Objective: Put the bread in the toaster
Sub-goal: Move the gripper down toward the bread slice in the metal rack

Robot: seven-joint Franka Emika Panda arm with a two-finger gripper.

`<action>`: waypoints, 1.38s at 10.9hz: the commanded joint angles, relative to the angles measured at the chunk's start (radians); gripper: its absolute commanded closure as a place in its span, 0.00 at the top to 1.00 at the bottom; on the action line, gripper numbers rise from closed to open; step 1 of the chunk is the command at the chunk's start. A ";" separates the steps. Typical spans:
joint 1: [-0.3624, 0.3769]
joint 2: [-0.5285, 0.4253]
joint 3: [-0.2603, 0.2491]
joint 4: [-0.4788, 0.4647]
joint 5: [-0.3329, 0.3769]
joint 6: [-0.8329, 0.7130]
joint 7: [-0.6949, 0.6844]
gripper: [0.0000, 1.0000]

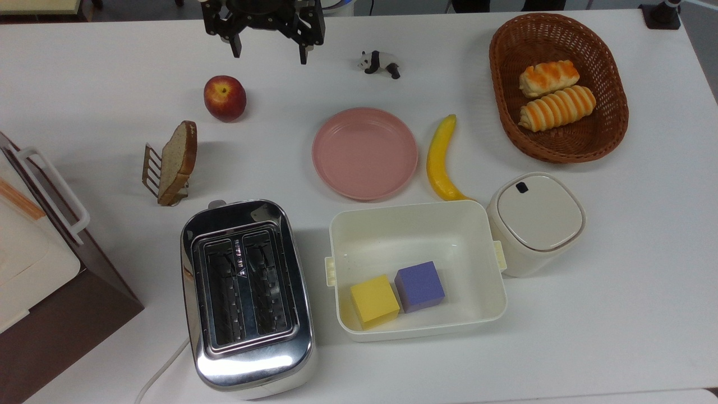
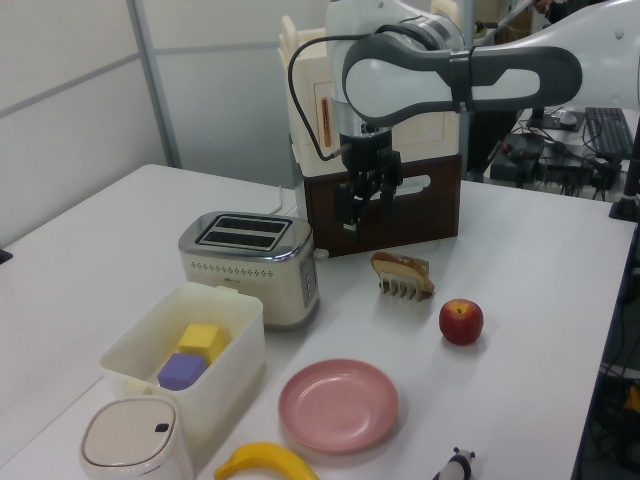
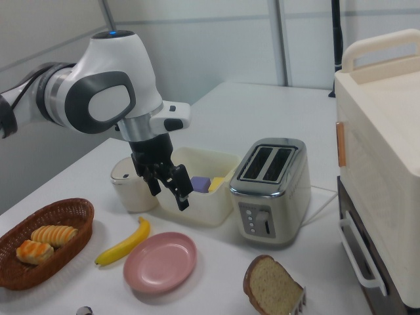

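Bread (image 1: pixel 178 161): leans upright in the wire rack (image 1: pixel 152 171), near the top view's left surface edge, behind the toaster (image 1: pixel 245 297).
Handling: I judge it light, soft, crushable.
Hold: I would pinch the flat faces near the top crust.
Gripper (image 1: pixel 268 54): jaws spread, empty, above the far surface edge.

**Three fixed cameras around one white table**

Top view: high above, looking steeply down, toaster (image 1: pixel 247 297) near the bottom edge, gripper (image 1: pixel 268 53) at the top edge. Left view: low at one table end, facing along it toward the arm, banana (image 2: pixel 265 462) closest. Right view: low at the opposite end, facing back, bread (image 3: pixel 272 287) closest. Shared by all three: toaster, pink plate (image 1: pixel 364 152), bread, white bin (image 1: pixel 418 269)
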 commanded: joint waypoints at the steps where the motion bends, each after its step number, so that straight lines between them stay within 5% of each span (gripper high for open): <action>1: 0.004 -0.015 -0.013 -0.011 0.000 0.009 -0.010 1.00; 8: 0.002 -0.013 -0.019 -0.011 -0.013 0.012 -0.051 1.00; 11: -0.007 -0.001 -0.064 -0.028 -0.106 0.033 -0.129 0.98; 15: -0.016 0.079 -0.130 -0.140 -0.230 0.295 -0.163 0.98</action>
